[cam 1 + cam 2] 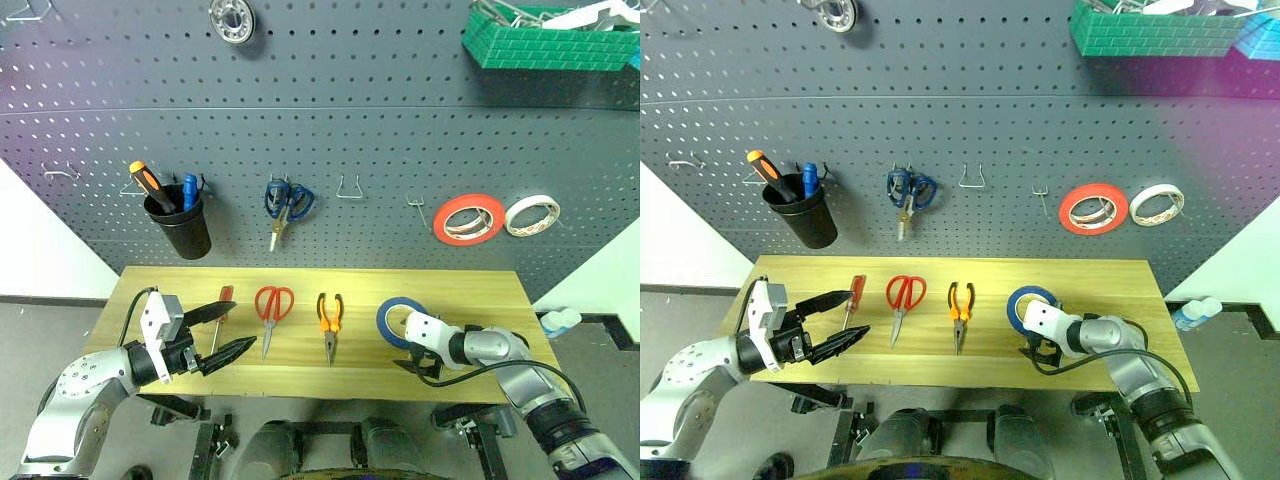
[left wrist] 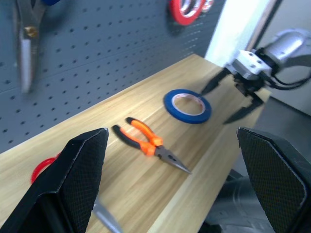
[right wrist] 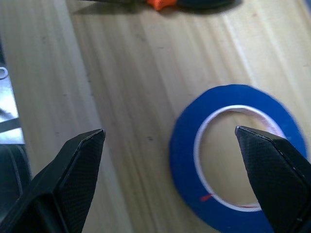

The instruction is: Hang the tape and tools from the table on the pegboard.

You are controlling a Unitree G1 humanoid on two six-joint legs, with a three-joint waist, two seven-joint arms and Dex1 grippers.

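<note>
1. Nothing of the task is hung yet, as far as I can judge. All four things lie flat on the table [image 1: 130, 285], in a row from left to right.
2. The screwdriver [image 1: 222, 305] is the leftmost. The red scissors [image 1: 272, 308] lie just right of it, the pliers [image 1: 330, 318] come next, near the middle, and the blue tape [image 1: 398, 318] is toward the right end.
3. The pegboard [image 1: 350, 120] stands behind the far edge of the table. It already carries a black cup [image 1: 183, 225] with other tools, blue scissors [image 1: 287, 203], a red tape roll [image 1: 468, 219] and a white roll [image 1: 532, 215]. These are not part of the job.
4. At least two bare hooks show between the blue scissors and the red roll, so I think there is free place for hanging.
5. The left gripper [image 1: 217, 335] is wide open and holds nothing. It hovers at the near left of the table, just beside the screwdriver, and I see no contact.
6. The right gripper [image 1: 1036, 352] is also wide open and empty. It points down at the near side of the blue tape. In the right wrist view only the roll's left rim lies between the fingers, and the right fingertip is over its hole, but whether a finger touches it I cannot tell.
7. So all four items remain, and the tape looks like the first one.
</note>
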